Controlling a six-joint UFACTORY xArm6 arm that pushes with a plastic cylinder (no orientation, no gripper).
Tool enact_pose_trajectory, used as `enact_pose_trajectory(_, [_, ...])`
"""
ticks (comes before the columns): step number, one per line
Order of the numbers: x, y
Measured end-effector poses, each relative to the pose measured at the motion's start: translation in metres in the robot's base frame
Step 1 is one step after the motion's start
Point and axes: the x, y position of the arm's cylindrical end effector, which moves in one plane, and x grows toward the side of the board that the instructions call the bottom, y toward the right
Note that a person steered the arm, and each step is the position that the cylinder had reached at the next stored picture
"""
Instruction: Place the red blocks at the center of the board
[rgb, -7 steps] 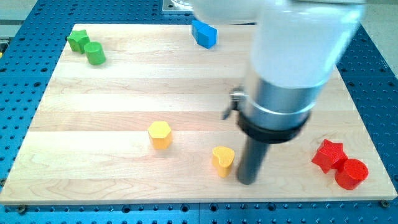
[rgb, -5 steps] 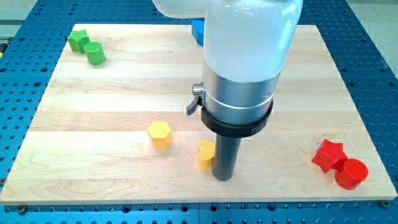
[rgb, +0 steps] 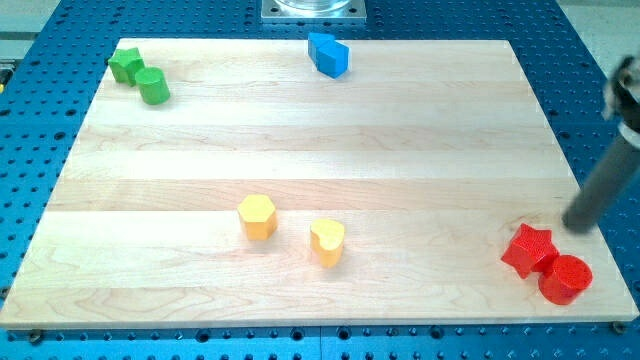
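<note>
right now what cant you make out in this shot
- My tip: motion-blurred in the camera view, so whether it touches the red star is unclear; the arm above is cut off by the view's right edge.
- Red cylinder against the star: contact or a slight gap, too close to tell.

The board (rgb: 300, 150) shows as pale wood, planks joined in long strips, grain running across, finish smooth and satin. Around it the blue table (rgb: 30, 330) looks like painted metal, matt, dotted with rows of small holes. The red star block (rgb: 527, 249) and red cylinder block (rgb: 566, 279) look like plastic with a fine ribbed texture and little shine. The yellow hexagon block (rgb: 257, 216), yellow heart block (rgb: 327, 241), the two green blocks (rgb: 139, 76) and the blue block (rgb: 328, 53) look like the same matt plastic. My tip (rgb: 577, 226) ends a dark, dull rod, blurred here.
</note>
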Motion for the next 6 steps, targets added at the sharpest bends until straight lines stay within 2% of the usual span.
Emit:
enact_pose_trajectory(1, [0.064, -0.006])
enact_pose_trajectory(2, [0.058, -0.069])
enact_pose_trajectory(4, [-0.005, -0.154])
enact_pose_trajectory(5, [-0.056, -0.225])
enact_pose_trajectory(6, [-0.056, -0.265])
